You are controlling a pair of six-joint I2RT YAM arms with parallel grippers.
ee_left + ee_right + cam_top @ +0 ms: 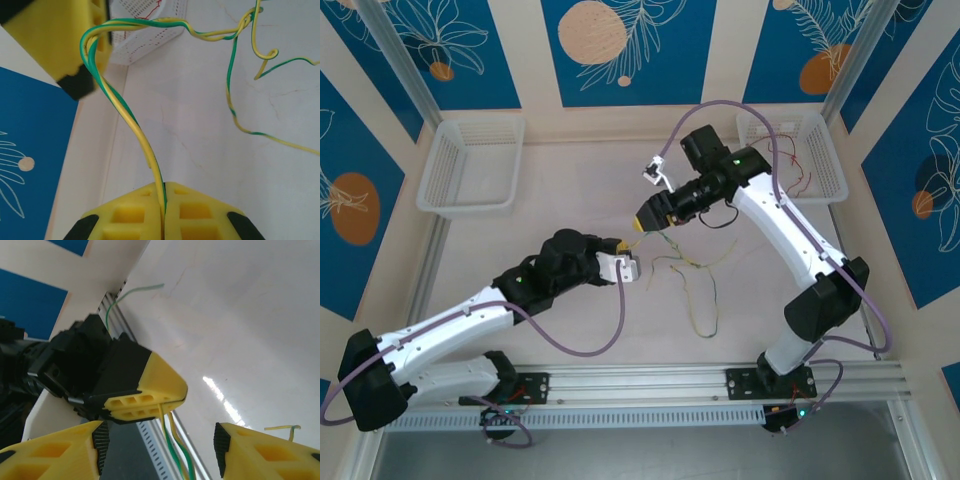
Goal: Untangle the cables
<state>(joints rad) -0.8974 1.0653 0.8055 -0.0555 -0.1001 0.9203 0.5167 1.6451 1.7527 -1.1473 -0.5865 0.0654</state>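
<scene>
Left gripper (164, 192): pressed together on the green and yellow cables (131, 117), which are pinched right at the fingertips. The same pinch is seen from the right wrist view (161, 401).
Right gripper (160, 446): spread wide. The cables (175, 452) are seen running down between its two fingers (55, 452); contact with either finger cannot be told from that view.
Gripper positions: in the top view the left gripper (615, 245) and right gripper (648, 215) are close together near the middle of the tabletop (540, 220), with their tips turned toward each other.
Cable run, left wrist view: from the pinch the pair is carried upward and bent in a tight loop just beside a yellow finger (75, 40) of the right gripper. It is then led off to the right and twisted together near the top edge. Past the twist it is split into loose strands hanging over the tabletop.
Loose ends: green and yellow squiggles (695, 285) are laid on the tabletop between the two arms, nearer the right arm.
Red cable (803, 178): lying in the right basket (825, 150) at the far right corner, well apart from the pinched pair. A red strand is also seen inside that basket (150, 35) from the left wrist.
Left basket (470, 165): at the far left of the tabletop, well apart from both grippers.
</scene>
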